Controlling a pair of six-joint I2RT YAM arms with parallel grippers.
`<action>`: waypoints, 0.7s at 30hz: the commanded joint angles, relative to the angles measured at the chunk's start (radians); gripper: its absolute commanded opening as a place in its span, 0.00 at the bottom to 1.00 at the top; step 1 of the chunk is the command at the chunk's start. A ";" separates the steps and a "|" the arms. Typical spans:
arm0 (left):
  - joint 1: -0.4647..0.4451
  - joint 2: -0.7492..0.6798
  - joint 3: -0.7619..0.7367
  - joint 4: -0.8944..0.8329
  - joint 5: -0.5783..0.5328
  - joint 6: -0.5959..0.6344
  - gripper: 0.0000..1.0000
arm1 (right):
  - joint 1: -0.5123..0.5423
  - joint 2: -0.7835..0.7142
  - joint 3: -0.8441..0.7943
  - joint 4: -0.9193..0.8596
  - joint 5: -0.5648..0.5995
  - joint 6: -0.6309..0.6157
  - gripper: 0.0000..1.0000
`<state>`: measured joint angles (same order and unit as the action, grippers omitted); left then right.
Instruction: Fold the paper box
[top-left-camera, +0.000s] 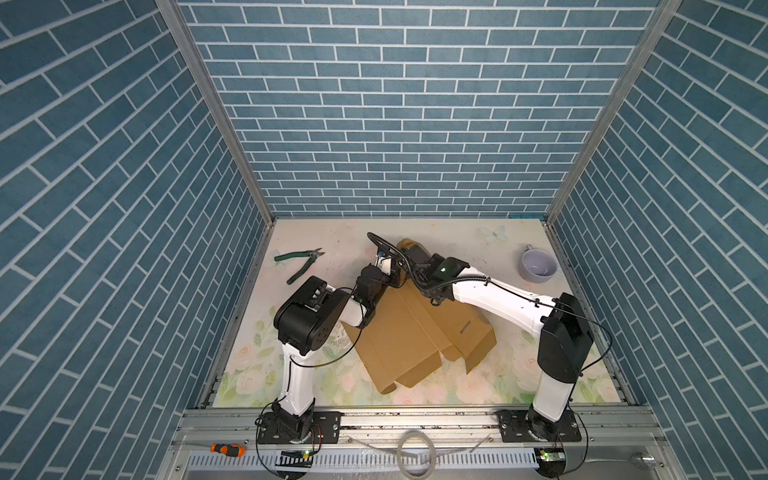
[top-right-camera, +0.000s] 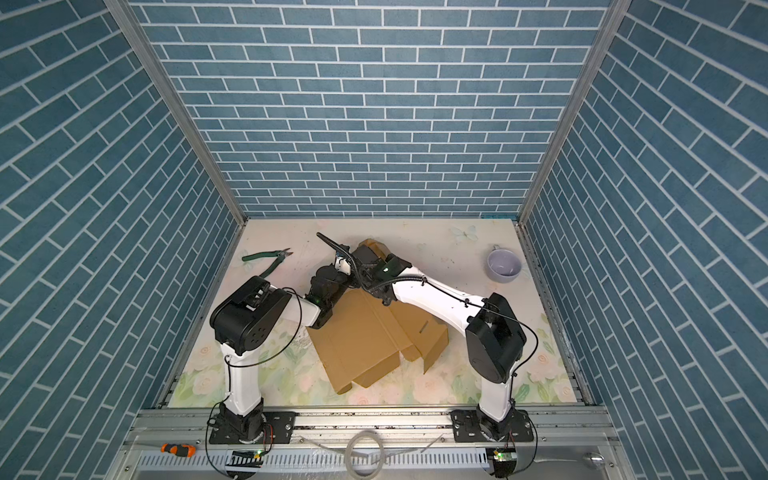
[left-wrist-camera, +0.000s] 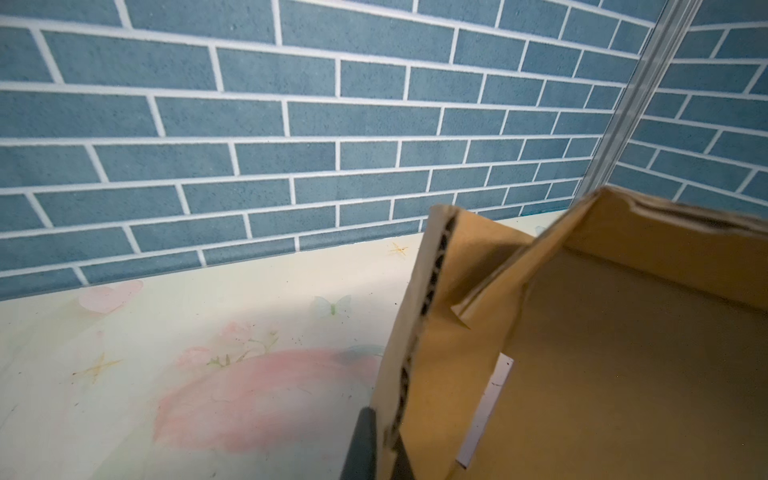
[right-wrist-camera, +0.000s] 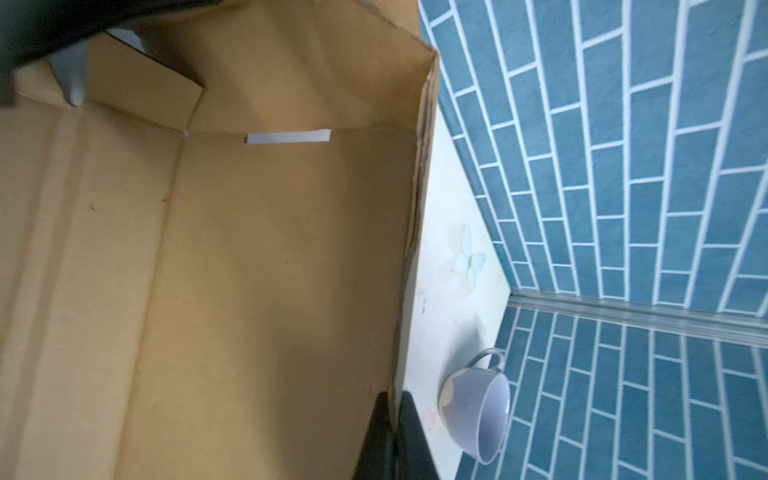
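The paper box (top-left-camera: 415, 336) lies mid-surface (top-left-camera: 478, 257), flat flaps toward the near edge and its far end raised into walls. The left pincer (left-wrist-camera: 382, 432) is clenched on one upright flap and the right pincer (right-wrist-camera: 395, 419) on another wall, likely to keep them standing for tucking. A cup (top-left-camera: 538, 263) sits near the far right corner

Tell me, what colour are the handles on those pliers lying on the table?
Dark green handles on the pliers, seen best in a top view.

surface: floral tabletop (top-left-camera: 457, 245) | middle: paper box (top-left-camera: 407, 336) | far left: green-handled cutters (top-left-camera: 300, 262) | far right: pale lilac cup (top-left-camera: 539, 264)
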<state>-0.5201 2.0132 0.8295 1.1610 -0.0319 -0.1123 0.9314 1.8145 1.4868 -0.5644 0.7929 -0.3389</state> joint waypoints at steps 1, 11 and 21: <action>0.001 -0.053 0.042 0.022 0.021 -0.011 0.00 | 0.013 -0.042 -0.067 0.338 0.019 -0.300 0.00; 0.063 -0.010 0.025 0.034 0.177 -0.070 0.12 | 0.039 -0.025 -0.207 0.499 -0.011 -0.366 0.00; 0.195 -0.083 0.046 -0.128 0.520 -0.134 0.31 | 0.039 -0.009 -0.261 0.605 0.020 -0.442 0.00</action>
<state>-0.3656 1.9629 0.8452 1.0672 0.2928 -0.1967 0.9482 1.8027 1.2572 -0.0326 0.8463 -0.7078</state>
